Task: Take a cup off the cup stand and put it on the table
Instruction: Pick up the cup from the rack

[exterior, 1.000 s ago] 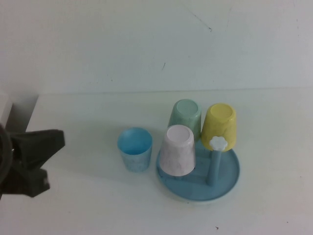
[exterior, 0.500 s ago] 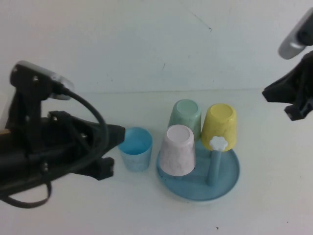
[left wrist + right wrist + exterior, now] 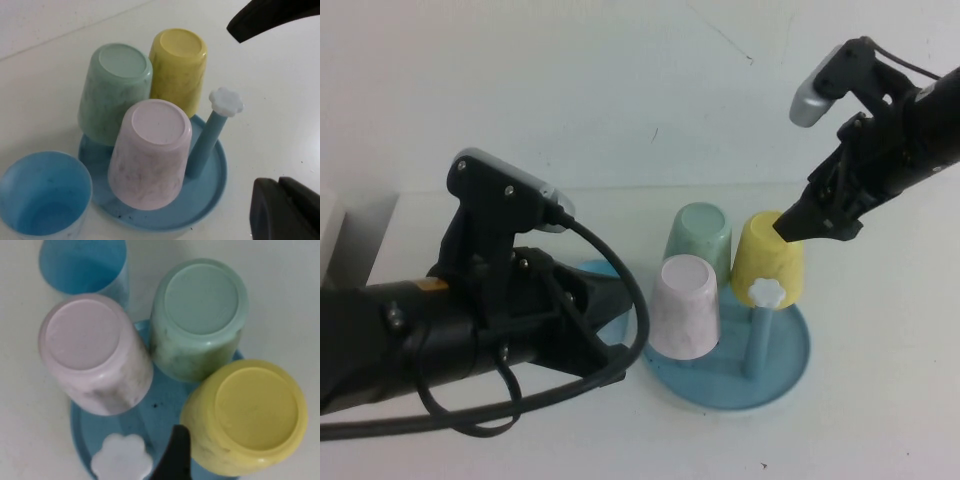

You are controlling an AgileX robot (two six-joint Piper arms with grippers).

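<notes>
The yellow cup (image 3: pixel 768 262) stands upside down on a peg at the far right of the blue cup stand (image 3: pixel 782 372). It also shows in the left wrist view (image 3: pixel 177 65) and the right wrist view (image 3: pixel 247 415). My right gripper (image 3: pixel 790 228) hangs just above the yellow cup's upturned base. It is open, with one dark finger (image 3: pixel 176 455) beside the cup's wall and the other finger out of view. My left gripper (image 3: pixel 286 210) is shut and empty, high over the table (image 3: pixel 880 420) beside the stand.
A pink speckled cup (image 3: pixel 685 305) and a pale green cup (image 3: pixel 700 235) sit upside down on the stand. A bare peg with a white flower cap (image 3: pixel 766 292) stands in front. A light blue cup (image 3: pixel 42 192) stands upright on the table, left of the stand, mostly hidden behind my left arm in the high view.
My left arm has swung in from the left and now covers the light blue cup. My right arm has come down from the upper right to the yellow cup's top.
</notes>
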